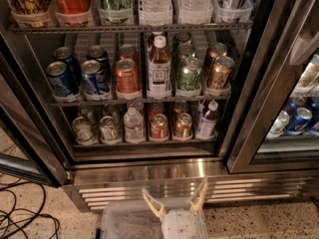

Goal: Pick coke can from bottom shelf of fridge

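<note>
The fridge (149, 176) stands open in front of me, with a dark inside and wire shelves. On the bottom shelf (144, 143) the red coke can (159, 126) stands in the middle lane, with another red can behind it. A copper-orange can (183, 125) is on its right and a clear water bottle (133, 125) on its left. My gripper (174, 203) is at the lower edge of the view, below the louvred base and in front of it. Its two cream fingers (150, 206) are spread open and empty, well below the coke can.
Green-and-silver cans (94, 129) stand at the shelf's left and a small bottle (207, 120) at its right. The middle shelf (139, 100) holds blue, red, green and copper cans and a tea bottle. The closed right door (259, 83) frames the opening. Black cables (22, 218) lie on the floor at left.
</note>
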`<state>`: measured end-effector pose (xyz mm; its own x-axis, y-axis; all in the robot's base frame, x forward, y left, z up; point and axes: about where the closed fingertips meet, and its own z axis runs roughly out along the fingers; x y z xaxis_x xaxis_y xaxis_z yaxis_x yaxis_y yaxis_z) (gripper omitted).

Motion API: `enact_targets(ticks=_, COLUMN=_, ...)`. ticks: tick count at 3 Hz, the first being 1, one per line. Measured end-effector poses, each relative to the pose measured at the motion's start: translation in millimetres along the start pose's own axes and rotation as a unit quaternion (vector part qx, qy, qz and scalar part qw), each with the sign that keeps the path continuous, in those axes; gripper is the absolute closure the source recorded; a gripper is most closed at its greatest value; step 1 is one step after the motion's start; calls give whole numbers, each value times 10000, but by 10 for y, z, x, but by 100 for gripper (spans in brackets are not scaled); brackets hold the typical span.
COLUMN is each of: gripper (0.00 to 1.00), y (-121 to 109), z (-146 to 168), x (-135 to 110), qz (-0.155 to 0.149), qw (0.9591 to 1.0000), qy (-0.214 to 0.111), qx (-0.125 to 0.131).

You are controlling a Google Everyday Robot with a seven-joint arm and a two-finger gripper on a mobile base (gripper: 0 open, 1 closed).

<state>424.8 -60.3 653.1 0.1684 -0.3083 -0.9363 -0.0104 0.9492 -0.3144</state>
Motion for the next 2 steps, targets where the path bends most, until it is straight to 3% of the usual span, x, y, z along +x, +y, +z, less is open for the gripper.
enact_targets(ticks=1, gripper=0, y=-167, z=257, x=121, qz=128, qw=9996, qy=101, qx=233)
enact_targets(ticks=2, gripper=0, y=-141, z=558, x=303, qz=212, qw=9993, qy=278, qx=145)
